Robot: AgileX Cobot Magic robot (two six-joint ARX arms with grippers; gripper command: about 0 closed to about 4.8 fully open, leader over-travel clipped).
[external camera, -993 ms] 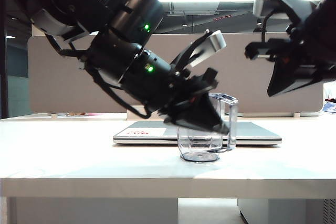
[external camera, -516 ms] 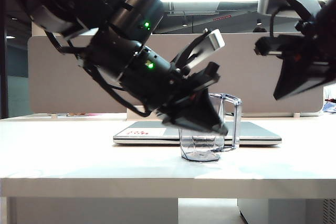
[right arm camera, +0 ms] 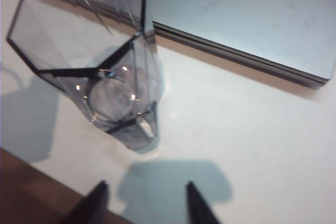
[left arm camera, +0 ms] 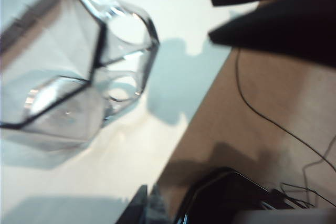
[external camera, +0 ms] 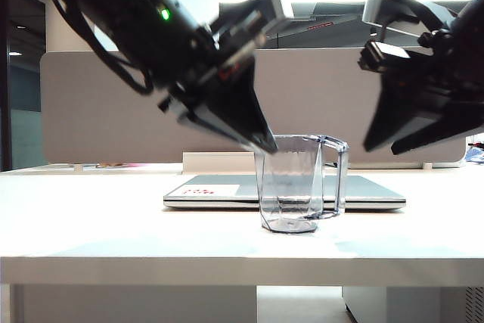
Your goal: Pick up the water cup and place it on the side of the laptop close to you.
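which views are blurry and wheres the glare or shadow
Exterior view: left gripper above the water cup is motion-smeared, right gripper sharper, a ceiling light strip glares behind. Left wrist view: soft throughout, cup facets smeared. Right wrist view: clearest, small highlights in the cup's base, fingertips' shadow on the table near its front edge.

The left gripper (external camera: 261,141) hangs left of centre, pointing down and right, jaws together and empty. The right gripper (right arm camera: 143,200) hovers high at right, angled down-left, fingers apart, empty.
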